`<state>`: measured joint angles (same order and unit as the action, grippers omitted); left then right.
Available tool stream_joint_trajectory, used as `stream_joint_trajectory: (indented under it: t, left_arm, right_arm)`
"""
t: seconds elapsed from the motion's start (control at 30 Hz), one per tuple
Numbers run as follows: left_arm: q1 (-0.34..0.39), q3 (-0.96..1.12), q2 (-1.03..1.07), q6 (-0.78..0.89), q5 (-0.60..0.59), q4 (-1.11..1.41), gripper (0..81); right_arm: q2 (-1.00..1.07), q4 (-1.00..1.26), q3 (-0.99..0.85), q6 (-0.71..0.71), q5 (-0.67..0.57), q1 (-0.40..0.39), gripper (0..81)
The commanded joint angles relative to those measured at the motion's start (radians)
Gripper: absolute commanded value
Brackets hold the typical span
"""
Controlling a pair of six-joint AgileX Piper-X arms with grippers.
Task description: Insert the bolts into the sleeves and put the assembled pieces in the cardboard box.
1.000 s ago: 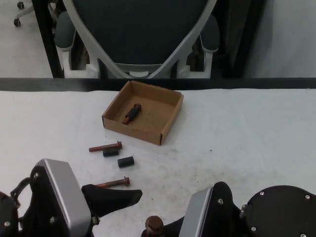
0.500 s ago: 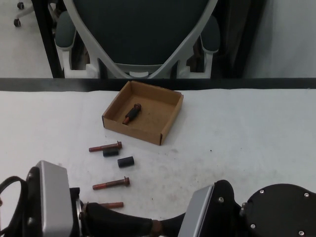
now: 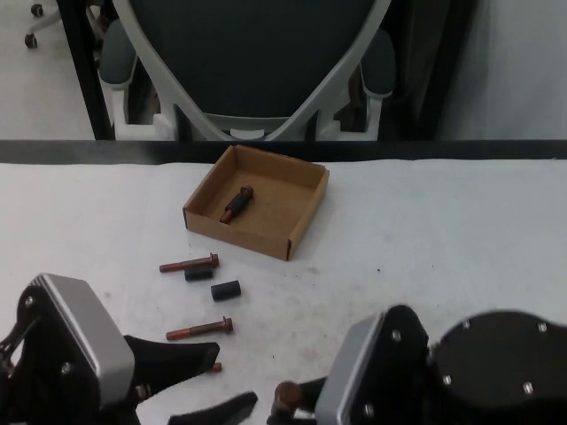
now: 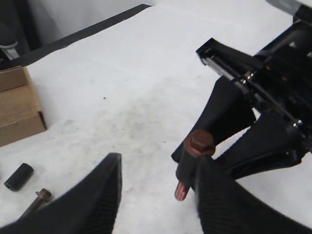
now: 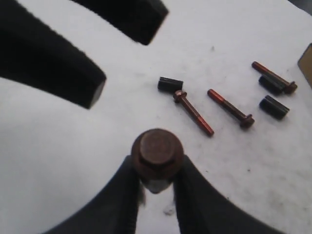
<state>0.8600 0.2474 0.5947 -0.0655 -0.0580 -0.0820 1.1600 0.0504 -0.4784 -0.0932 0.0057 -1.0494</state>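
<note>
Box [image 3: 235, 232] sits on far side of worktop [image 3: 443, 230] in high view, w/ one assembled piece [image 3: 236, 204] inside. Loose bolts [image 3: 189, 263] and sleeves [image 3: 225, 289] lie just before it. Left tool [image 3: 235, 376] is at near edge, spread wide, gripping nothing.

Left wrist view: right tool [image 4: 187, 170] is clenched on sleeved bolt [image 4: 199, 144], upright above worktop, just beside one left finger.

Right wrist view: bolt head sits between right tool's fingers [image 5: 122, 200], w/ three loose bolts and three sleeves on worktop beyond.
</note>
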Motion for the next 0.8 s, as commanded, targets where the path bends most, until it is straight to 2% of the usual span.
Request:
stream_joint_trajectory:
  t: [0.0, 0.1, 0.13, 0.47, 0.67, 0.77]
  left_arm:
    - [-0.001, 0.012, -0.009, -0.034, 0.032, -0.002, 28.4]
    - [-0.001, 0.012, -0.009, -0.055, 0.034, 0.001, 5.3]
    - [-0.001, 0.012, -0.009, -0.057, 0.034, 0.001, 0.7]
    - [-0.001, 0.012, -0.009, -0.055, 0.026, 0.001, 0.3]
    - [-0.001, 0.010, -0.009, -0.048, -0.030, 0.016, 0.3]
    - [-0.001, 0.010, -0.009, -0.047, -0.042, 0.016, 0.3]
  right_arm:
    - [-0.005, -0.117, -0.092, 0.013, 0.004, 0.051, 0.2]
    - [-0.005, -0.213, -0.166, 0.008, 0.004, 0.099, 0.2]
    - [-0.005, -0.242, -0.191, 0.003, 0.004, 0.116, 0.2]
    - [0.044, -0.322, -0.327, -0.005, -0.099, 0.272, 0.2]
    - [0.196, -0.319, -0.423, -0.003, -0.141, 0.330, 0.2]
    - [0.299, -0.316, -0.500, -0.003, -0.201, 0.361, 0.2]
